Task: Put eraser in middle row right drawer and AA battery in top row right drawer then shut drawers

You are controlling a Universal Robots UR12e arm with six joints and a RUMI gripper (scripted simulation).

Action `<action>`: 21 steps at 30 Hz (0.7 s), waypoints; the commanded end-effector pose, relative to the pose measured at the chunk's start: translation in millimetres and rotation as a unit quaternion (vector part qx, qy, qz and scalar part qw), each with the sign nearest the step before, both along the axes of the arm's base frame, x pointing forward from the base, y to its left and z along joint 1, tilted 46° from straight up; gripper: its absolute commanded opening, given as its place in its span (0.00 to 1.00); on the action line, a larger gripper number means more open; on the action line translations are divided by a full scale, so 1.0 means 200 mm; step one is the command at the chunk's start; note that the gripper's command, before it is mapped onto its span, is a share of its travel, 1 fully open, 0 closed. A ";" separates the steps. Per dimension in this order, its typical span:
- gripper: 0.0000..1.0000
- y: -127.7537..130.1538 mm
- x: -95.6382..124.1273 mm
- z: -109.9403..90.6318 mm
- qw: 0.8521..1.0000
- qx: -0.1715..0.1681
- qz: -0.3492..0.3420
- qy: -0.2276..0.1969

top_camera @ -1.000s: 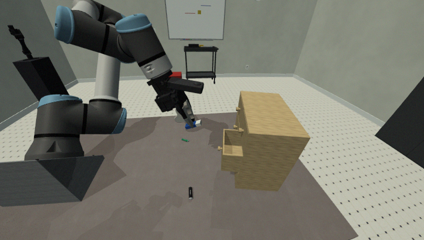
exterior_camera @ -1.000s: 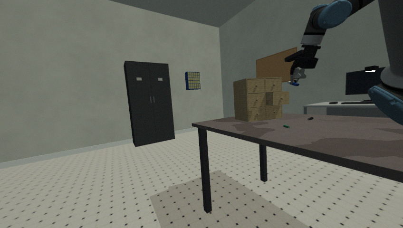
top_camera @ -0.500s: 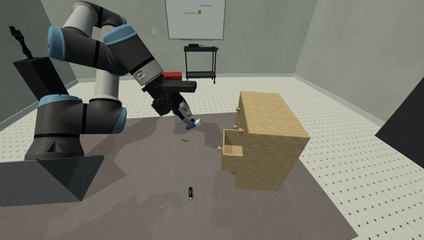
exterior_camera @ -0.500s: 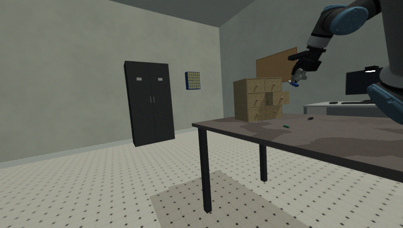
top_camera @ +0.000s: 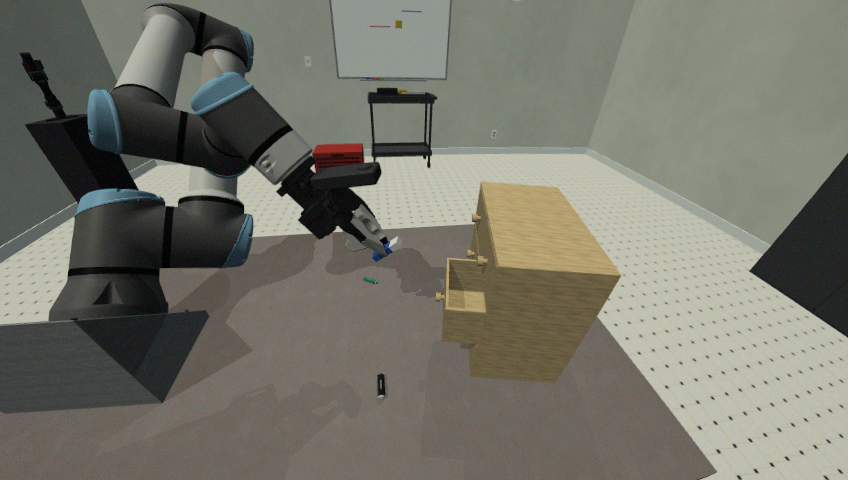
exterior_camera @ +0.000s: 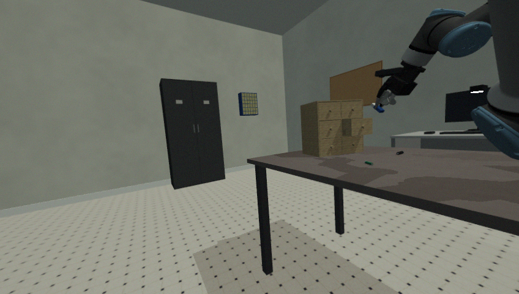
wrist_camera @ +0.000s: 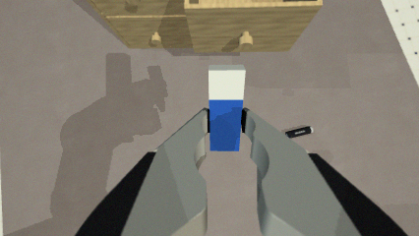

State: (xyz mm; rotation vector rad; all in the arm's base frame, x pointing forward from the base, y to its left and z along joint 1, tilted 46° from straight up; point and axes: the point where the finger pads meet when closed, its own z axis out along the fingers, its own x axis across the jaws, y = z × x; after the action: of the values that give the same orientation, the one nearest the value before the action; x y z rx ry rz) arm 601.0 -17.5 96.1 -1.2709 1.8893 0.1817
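Grey, angular fingers [top_camera: 367, 223] [exterior_camera: 388, 97] fill the near part of the wrist view, and they're gripping a blue and white rectangular eraser [top_camera: 395, 243] [exterior_camera: 379, 108] [wrist_camera: 226, 98] by its blue part, white end towards the drawers! The eraser is up in the air, clear above the brown counter [top_camera: 297, 356] [exterior_camera: 455, 163] [wrist_camera: 364, 123], and outside the chest.

Over to the right in the top view stands the light wooden six-drawer chest [top_camera: 547, 237] [exterior_camera: 309, 129] [wrist_camera: 149, 29], upright, with round knobs. Its right middle-row drawer [top_camera: 462, 325] [exterior_camera: 368, 125] [wrist_camera: 216, 29] is pulled out, while both top-row drawers sit shut in the exterior view.

Down on the counter, a small green cylinder [top_camera: 370, 280] [exterior_camera: 368, 163] lies left of the chest, and a black cylinder with a silvery end [top_camera: 381, 386] [exterior_camera: 399, 152] [wrist_camera: 299, 132] lies on its side closer to the near edge. Which is the AA battery? Can't tell from here! Far back, a red toolbox [top_camera: 338, 155] sits left of a black two-shelf cart [top_camera: 401, 98], below the whiteboard [top_camera: 389, 53].

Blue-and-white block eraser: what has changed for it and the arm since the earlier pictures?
The grey-and-blue arm's wrist swung down and away from the chest, tipping the eraser's white end upward. The jaws stayed shut on it. The open wooden drawer and the small green and black cylinders stayed put.
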 end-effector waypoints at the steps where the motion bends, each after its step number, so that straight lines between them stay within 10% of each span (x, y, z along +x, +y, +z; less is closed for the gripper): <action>1: 0.11 0.00 0.00 0.00 1.000 -0.006 -0.023 -0.021; 21: 0.11 0.00 0.00 0.00 0.995 -0.015 -0.069 -0.067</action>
State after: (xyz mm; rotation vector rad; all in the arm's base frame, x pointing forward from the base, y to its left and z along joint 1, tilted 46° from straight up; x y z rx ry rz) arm 599.7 -16.8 95.6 -1.1601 1.8638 0.0251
